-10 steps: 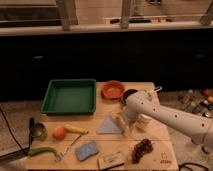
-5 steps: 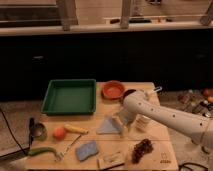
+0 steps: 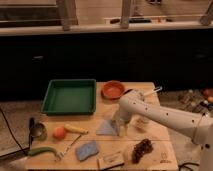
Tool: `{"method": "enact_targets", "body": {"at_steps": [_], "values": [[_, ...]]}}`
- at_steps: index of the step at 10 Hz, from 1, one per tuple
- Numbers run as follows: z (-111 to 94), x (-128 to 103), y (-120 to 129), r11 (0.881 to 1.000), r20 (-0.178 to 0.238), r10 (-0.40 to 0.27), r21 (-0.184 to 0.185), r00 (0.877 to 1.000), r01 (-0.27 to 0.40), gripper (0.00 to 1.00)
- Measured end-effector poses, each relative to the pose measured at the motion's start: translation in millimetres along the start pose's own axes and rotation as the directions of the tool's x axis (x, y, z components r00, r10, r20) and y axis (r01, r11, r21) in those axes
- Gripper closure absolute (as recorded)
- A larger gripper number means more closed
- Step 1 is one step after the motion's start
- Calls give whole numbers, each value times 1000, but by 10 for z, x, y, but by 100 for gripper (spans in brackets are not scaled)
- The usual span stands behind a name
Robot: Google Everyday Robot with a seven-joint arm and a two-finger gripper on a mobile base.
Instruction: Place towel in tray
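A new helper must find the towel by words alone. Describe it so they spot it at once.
Start at the big green tray at the wooden table's back left, then go toward the front and right, to mid-table. The towel lies flat there, with the gripper at its right edge. It is pale grey-blue, thin and roughly triangular, unlike the brighter blue, thicker pad nearer the front.

A lab-style test setup: the gripper works over a wooden table beneath a dark counter and windows
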Motion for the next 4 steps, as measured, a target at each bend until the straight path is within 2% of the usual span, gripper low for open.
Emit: {"method": "enact_targets", "body": {"at_steps": [4], "values": [[-57,-9,-5,1000,-4,-9,0,1000,9,95]]}}
